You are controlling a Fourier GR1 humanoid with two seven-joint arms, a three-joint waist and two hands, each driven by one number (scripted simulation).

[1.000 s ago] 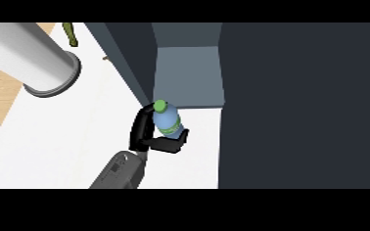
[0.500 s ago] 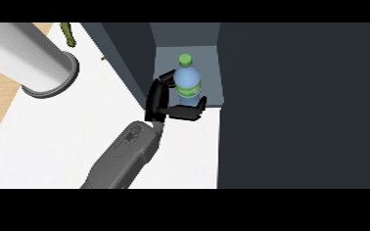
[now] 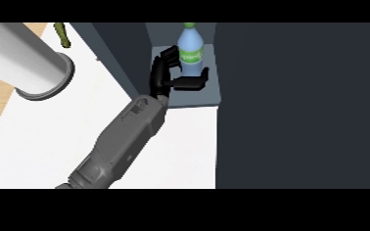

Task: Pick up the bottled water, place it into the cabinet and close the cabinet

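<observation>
Inside the cabinet [image 3: 196,101], bottled water [image 3: 190,50] upright, top upward, left hand [image 3: 162,77] curled round it.

Bottle [image 3: 189,46]: pale blue w/ green cap and a green label w/ white lettering; hand [image 3: 165,76] is black, on a mid-grey forearm [image 3: 123,142]. Bench [image 3: 51,142] is plain white, no pattern; cabinet [image 3: 289,103] is dark slate grey outside, lighter blue-grey inside. Far left: big cylinder [image 3: 33,63] in silver-grey w/ darker rim, a small olive-green thing [image 3: 62,33] beyond it, and a tan strip [image 3: 5,105] at the bench's edge.
</observation>
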